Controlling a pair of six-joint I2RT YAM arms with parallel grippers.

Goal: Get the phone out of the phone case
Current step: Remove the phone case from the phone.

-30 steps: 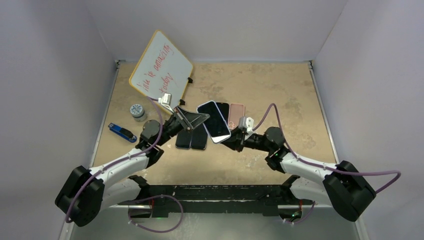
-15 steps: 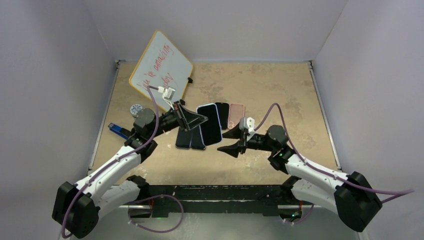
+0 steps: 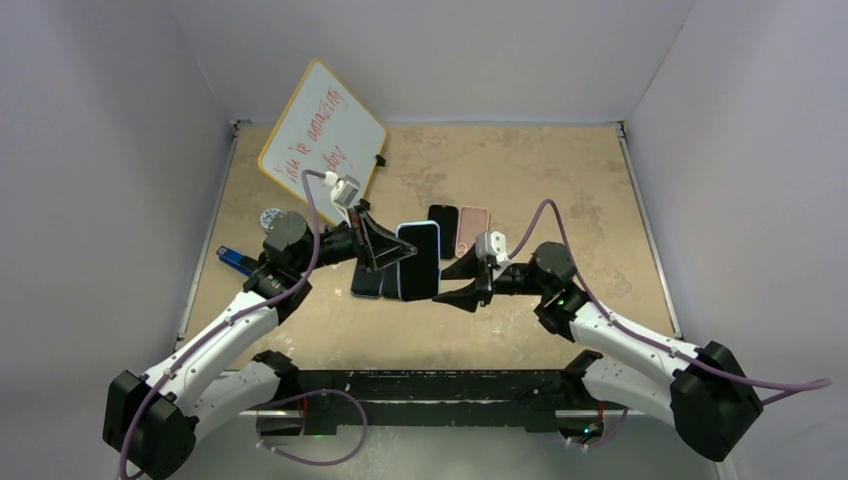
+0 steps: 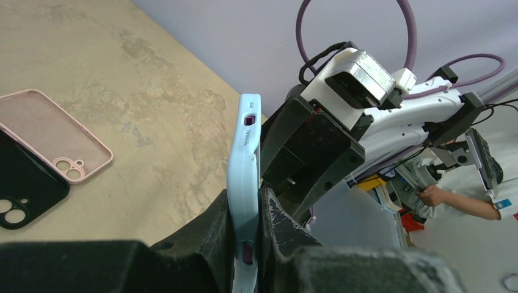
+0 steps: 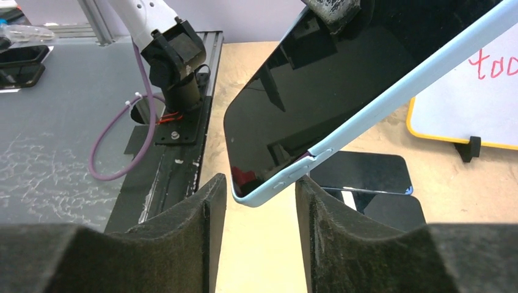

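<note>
Tan mottled table (image 3: 520,170), lilac walls. Clamped on edge in left gripper (image 4: 247,244): phone (image 5: 317,104) in pale blue case (image 4: 243,177), above mid-table. Right gripper (image 5: 259,244) gaping, empty, just beside the lower corner. Best to pinch only the case lip, peel that corner first, hold left squeeze firm.

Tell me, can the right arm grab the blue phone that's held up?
Probably yes. The right gripper is open, a corner of the blue-cased phone sits before its gap, nothing between. The left gripper holds its other side.
</note>
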